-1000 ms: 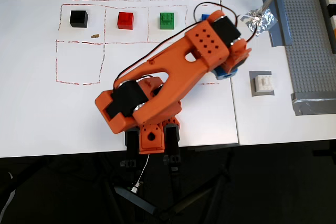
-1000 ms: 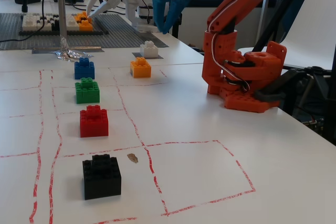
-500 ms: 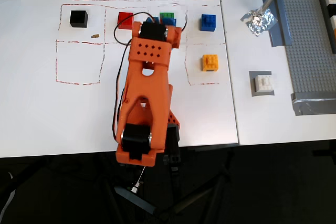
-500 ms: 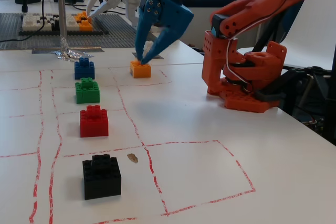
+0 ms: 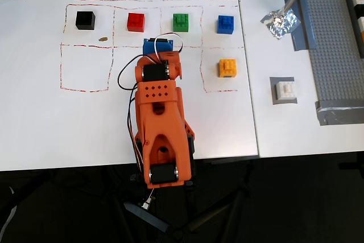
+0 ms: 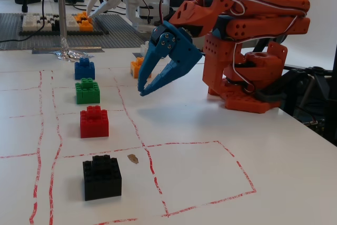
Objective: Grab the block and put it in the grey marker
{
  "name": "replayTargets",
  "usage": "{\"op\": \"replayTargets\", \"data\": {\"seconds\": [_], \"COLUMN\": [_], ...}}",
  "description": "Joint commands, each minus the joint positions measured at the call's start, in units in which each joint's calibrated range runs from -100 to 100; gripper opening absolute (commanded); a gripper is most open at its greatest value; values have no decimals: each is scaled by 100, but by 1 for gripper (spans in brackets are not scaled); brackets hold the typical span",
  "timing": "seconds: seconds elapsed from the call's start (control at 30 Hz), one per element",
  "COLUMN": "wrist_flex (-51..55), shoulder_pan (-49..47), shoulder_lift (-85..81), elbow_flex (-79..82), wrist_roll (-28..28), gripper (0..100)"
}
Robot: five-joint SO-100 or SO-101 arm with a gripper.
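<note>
Oddly, the block [image 5: 285, 90] already sat on the grey marker [image 5: 274, 81] at the overhead view's right, while the end effector [image 6: 143, 91] hung empty, fully shut; seemingly nothing remained except retreat.

The overhead view looks straight down on the white table [image 5: 187, 123], taking in the folded orange arm [image 5: 160, 123]. The fixed view sits low and close at table level, facing across the red-lined grid. Both share the arm [image 6: 247, 51] and the small black studded brick [image 5: 85, 20] [image 6: 101, 176].
</note>
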Motion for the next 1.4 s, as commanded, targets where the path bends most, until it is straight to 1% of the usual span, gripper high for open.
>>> {"op": "replayTargets", "data": {"seconds": [0.0, 0.27, 0.53, 0.93, 1.37], "wrist_flex": [-246, -131, -91, -91, -91], "shoulder_pan": [10, 72, 28, 63, 54], "shoulder_lift": [-307, -1005, -1014, -1014, -1014], "elbow_flex": [-29, 360, 388, 388, 388], "wrist_roll": [-29, -63, 20, -44, 5], "gripper": [0, 0, 0, 0, 0]}}
